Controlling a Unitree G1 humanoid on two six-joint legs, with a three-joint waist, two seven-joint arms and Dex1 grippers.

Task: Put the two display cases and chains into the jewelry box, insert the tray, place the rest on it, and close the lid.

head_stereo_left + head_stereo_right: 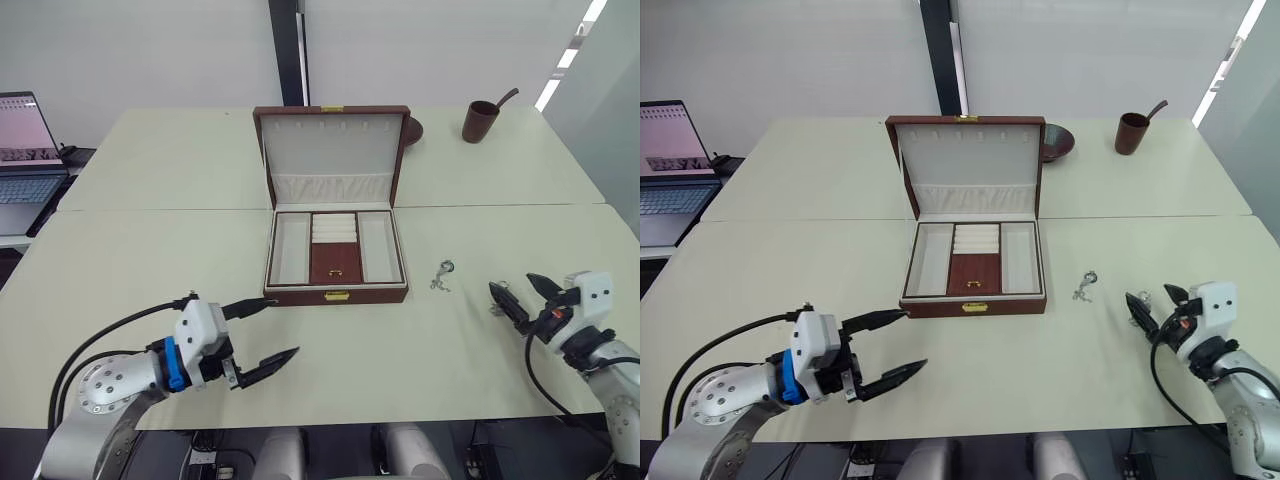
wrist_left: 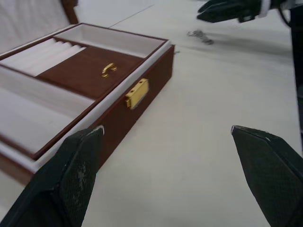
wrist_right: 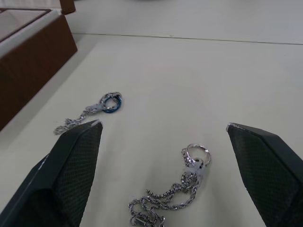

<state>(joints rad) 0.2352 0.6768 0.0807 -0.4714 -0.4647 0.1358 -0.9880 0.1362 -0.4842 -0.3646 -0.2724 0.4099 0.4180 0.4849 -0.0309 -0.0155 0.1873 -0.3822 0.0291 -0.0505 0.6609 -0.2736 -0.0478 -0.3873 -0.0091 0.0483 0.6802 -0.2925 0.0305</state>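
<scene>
The jewelry box [image 1: 300, 296] stands at the table's middle with its lid [image 1: 332, 150] upright. Inside it sits the tray [image 1: 335, 258], whose brown centre panel carries a gold knob. Two chains lie on the table to the right of the box: one with a bluish ring [image 1: 443, 275], the other [image 3: 184, 189] just in front of my right gripper [image 1: 511, 283], which is open and empty. My left gripper [image 1: 283, 326] hovers open and empty near the box's front left corner. The display cases are out of view.
A laptop [image 1: 25, 150] stands at the far left edge. A brown cup with a handle [image 1: 480, 120] is at the back right, and a dark bowl [image 1: 1058, 140] sits behind the lid. A seam crosses the table behind the box.
</scene>
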